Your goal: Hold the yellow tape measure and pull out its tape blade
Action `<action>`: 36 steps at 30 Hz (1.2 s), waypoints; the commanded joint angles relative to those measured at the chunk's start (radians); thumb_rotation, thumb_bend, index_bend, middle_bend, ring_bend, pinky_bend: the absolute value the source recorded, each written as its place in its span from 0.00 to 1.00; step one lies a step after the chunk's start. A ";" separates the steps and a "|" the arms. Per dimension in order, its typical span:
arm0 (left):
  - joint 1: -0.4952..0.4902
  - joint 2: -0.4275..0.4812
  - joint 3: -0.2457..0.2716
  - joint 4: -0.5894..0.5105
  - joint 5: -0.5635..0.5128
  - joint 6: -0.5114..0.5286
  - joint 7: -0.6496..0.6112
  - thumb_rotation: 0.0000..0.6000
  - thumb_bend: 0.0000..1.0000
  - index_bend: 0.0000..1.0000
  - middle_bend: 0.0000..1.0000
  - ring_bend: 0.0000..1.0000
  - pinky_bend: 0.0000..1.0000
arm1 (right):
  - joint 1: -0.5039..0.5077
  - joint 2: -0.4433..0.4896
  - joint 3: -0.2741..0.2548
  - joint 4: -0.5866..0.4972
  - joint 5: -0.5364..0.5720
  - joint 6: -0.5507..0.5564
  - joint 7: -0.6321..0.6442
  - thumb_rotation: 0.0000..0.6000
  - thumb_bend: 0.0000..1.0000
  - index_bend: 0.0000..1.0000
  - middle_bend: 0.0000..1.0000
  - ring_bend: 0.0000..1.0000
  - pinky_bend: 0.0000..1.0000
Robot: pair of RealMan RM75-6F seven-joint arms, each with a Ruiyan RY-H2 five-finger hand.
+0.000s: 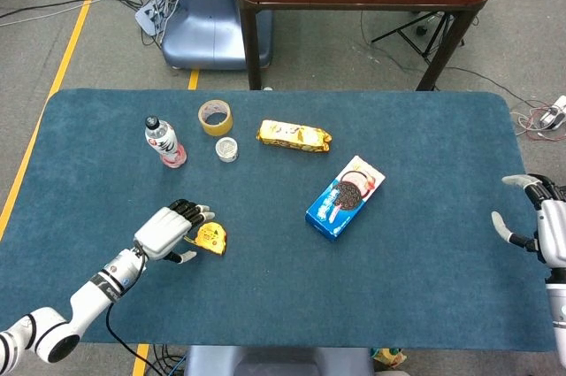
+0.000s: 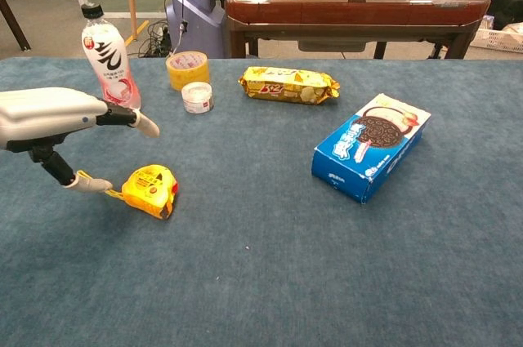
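Observation:
The yellow tape measure lies flat on the blue table, its yellow wrist strap trailing to the left. My left hand hovers right beside its left side with fingers apart and holds nothing; the thumb tip sits close to the strap. My right hand stays open at the table's right edge, far from the tape measure; the chest view does not show it.
A drink bottle, a roll of tape, a small round tin, a yellow snack pack and a blue cookie box stand on the table beyond the tape measure.

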 commanded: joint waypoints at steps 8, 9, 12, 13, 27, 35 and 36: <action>-0.056 -0.071 -0.002 0.032 -0.152 -0.084 0.168 1.00 0.26 0.16 0.14 0.14 0.11 | 0.003 0.005 -0.003 0.010 0.010 -0.016 0.010 1.00 0.40 0.30 0.29 0.18 0.21; -0.059 -0.076 -0.002 0.033 -0.167 -0.088 0.177 1.00 0.26 0.16 0.14 0.14 0.11 | 0.003 0.005 -0.003 0.012 0.010 -0.016 0.010 1.00 0.40 0.30 0.29 0.18 0.21; -0.070 -0.090 -0.004 0.039 -0.197 -0.100 0.184 1.00 0.26 0.16 0.14 0.14 0.11 | 0.002 0.005 -0.005 0.014 0.013 -0.020 0.013 1.00 0.40 0.30 0.29 0.18 0.21; -0.074 -0.096 -0.003 0.044 -0.204 -0.100 0.193 1.00 0.26 0.17 0.14 0.14 0.11 | 0.002 0.005 -0.005 0.016 0.014 -0.021 0.015 1.00 0.40 0.30 0.29 0.18 0.21; -0.101 -0.147 0.009 0.056 -0.288 -0.087 0.264 1.00 0.26 0.21 0.17 0.16 0.11 | -0.006 0.009 -0.008 0.041 0.029 -0.028 0.041 1.00 0.40 0.30 0.29 0.18 0.21; -0.111 -0.162 0.019 0.067 -0.300 -0.074 0.271 1.00 0.26 0.29 0.25 0.22 0.11 | -0.006 0.007 -0.009 0.048 0.034 -0.034 0.046 1.00 0.40 0.30 0.29 0.18 0.21; -0.111 -0.166 0.020 0.071 -0.297 -0.069 0.268 1.00 0.26 0.30 0.27 0.23 0.11 | -0.006 0.008 -0.008 0.048 0.035 -0.035 0.046 1.00 0.40 0.30 0.29 0.18 0.21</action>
